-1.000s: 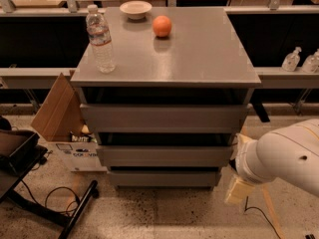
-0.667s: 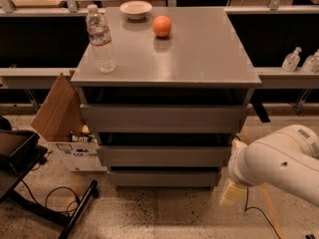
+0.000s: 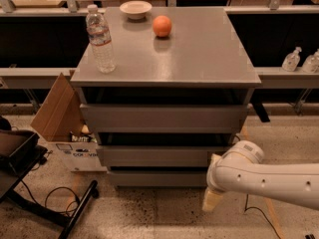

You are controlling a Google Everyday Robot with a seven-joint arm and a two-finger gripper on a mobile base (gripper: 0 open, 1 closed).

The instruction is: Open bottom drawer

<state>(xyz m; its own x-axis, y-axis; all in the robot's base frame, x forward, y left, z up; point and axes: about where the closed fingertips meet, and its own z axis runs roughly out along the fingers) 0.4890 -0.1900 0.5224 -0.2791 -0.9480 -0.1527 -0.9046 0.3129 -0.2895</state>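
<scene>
The bottom drawer (image 3: 157, 178), a plain grey handle-less panel and the shortest-looking of the three fronts, sits lowest in the grey cabinet (image 3: 209, 59), just above the speckled floor (image 3: 149, 213). Its front lies in line with the cabinet face, with a thin dark gap between it and the middle grey drawer front (image 3: 159, 156). The larger top grey drawer front (image 3: 164, 118) is above that. The gripper (image 3: 212, 198) on the white arm (image 3: 269, 180) is low at the drawer's right end, covering that corner; it is released.

On the cabinet top stand a clear plastic water bottle (image 3: 100, 39) near the left edge, a shallow white bowl (image 3: 135, 9) at the back, whose contents cannot be made out, and an orange fruit (image 3: 162, 26) beside it. Left of the cabinet a brown cardboard box (image 3: 57, 111) with a raised flap sits just beside the drawers. The floor in front of the drawer is bare, with a black cable (image 3: 55, 198) off to the left.
</scene>
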